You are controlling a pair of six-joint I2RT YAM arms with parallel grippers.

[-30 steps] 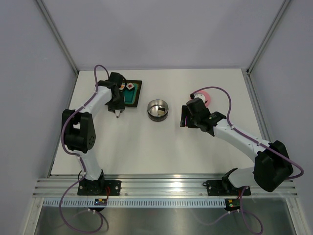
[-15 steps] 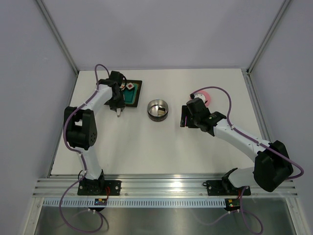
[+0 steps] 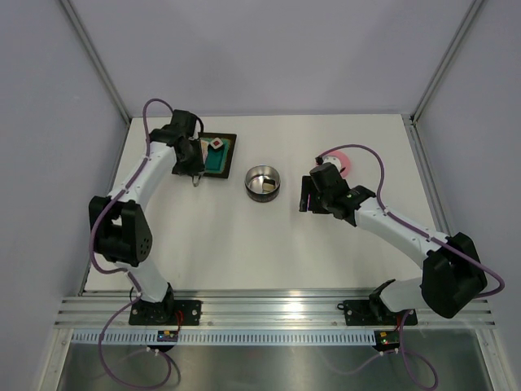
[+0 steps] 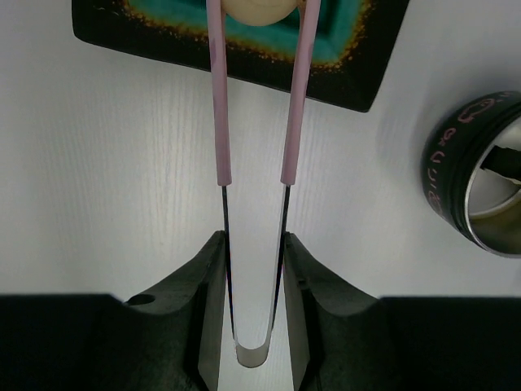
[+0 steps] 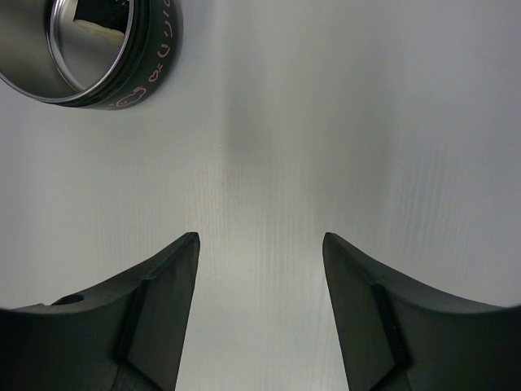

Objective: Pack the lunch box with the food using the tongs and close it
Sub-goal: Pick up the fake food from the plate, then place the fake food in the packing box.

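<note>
The L gripper (image 4: 254, 244) is clamping its 2 fingers onto the tongs (image 4: 220, 122), 1 finger pressing each thin arm from outside, w/ the joined end sitting low between them. The tongs' 2 pink arms are reaching out over the black tray (image 4: 358, 73) and are pinching a pale beige food lump (image 4: 254, 8) between them, touching it on both sides. The lump is cut off by the top of the wrist view, so whether it is resting on the teal inside or lifted can't be told.

From above, the tray (image 3: 226, 167) is lying near the far-left corner of the table (image 3: 244, 244), w/ the L arm bending over its left part. 1 more small food piece (image 3: 216, 144), white w/ red, is sitting in the tray toward its far edge.

The lunch box (image 3: 262, 182) is standing upright and uncovered just right of the tray, not touching it, about mid-width and closer to the table's far edge. Its pink lid (image 3: 342, 155) is lying apart from it in the right half, toward the far edge, partly hidden behind the R arm.

The R gripper (image 5: 259, 240) is hanging over bare table right of the lunch box, jaws spread wide w/ nothing between them. In its wrist view the lunch box (image 5: 159, 61) is showing at the upper-left corner.
</note>
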